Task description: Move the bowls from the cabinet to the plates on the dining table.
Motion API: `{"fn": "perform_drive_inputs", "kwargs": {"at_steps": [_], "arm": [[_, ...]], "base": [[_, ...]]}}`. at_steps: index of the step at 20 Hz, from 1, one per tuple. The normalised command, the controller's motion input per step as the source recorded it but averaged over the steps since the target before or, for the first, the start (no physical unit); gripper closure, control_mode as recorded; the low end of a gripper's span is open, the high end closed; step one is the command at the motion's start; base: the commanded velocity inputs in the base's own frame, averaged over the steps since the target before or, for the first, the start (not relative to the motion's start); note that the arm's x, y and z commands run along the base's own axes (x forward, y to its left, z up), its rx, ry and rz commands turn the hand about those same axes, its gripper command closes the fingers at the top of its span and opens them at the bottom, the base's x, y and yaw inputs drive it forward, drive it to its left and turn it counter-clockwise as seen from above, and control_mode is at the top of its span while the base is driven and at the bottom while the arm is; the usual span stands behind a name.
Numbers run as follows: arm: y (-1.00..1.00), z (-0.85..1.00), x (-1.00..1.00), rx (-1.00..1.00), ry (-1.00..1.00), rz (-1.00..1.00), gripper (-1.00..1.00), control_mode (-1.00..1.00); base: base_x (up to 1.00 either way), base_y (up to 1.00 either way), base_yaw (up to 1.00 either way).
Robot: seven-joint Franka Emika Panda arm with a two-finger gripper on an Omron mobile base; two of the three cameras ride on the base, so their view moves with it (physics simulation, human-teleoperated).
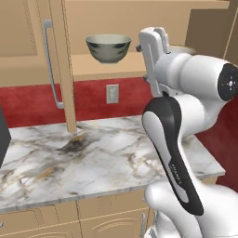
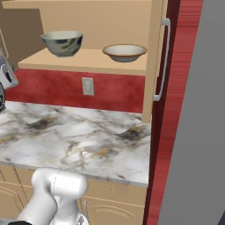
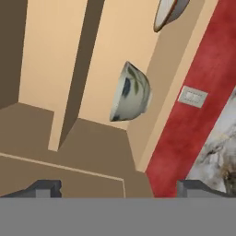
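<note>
Nearest the camera on the hand, the two-finger gripper [image 3: 120, 188] is seen with its dark tips [image 3: 45, 188] spread wide and nothing held between them. Beyond the tips, well apart from them, the deep grey-green bowl with dark markings [image 3: 131, 92] is set upright on the plain tan shelf of the open wooden wall cabinet [image 2: 83, 59] — it appears sideways only because the hand is rolled. Farther along the same shelf the shallower tan bowl with a cream inside [image 2: 124, 52] is placed, apart from the first. Below the shelf, a white wall outlet [image 2: 88, 86] is mounted on the red backsplash [image 2: 114, 90], and the white marble countertop with grey and gold veining [image 2: 79, 136] is spread beneath. A long silver bar handle [image 2: 161, 59] is fixed to the open cabinet door.
</note>
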Motion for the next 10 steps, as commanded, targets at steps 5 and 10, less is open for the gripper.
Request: {"fn": "perform_drive_inputs", "kwargs": {"at_steps": [5, 10], "arm": [[-0.32, 0.03, -0.02, 0.07, 0.04, -0.15, -1.00, -1.00], [-0.28, -0.03, 0.05, 0.02, 0.00, -0.16, -1.00, -1.00]], "base": [[0.00, 0.00, 0.00], [0.00, 0.00, 0.00]]}}
